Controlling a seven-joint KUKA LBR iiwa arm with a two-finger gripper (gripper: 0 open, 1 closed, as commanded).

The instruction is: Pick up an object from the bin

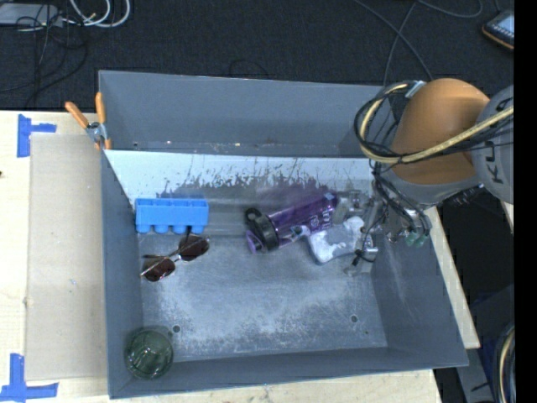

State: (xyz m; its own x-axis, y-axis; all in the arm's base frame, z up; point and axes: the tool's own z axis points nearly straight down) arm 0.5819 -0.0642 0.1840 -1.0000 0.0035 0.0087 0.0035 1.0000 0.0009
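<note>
Five items in grey metal bin [252,133]: blue studded plastic brick [171,215], dark-lens sunglasses [174,258], purple bottle [294,218] with black cap, lying on side, white crumpled lump [329,243], green round object [149,352] in near-left corner. Pincer [365,250] low at right, just beside white crumpled lump; open or closed: cannot tell.

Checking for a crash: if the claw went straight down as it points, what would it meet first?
Probably the white crumpled lump, whose right edge the claw hangs over, or the bin floor just beside it; depth is unclear from this view.
</note>
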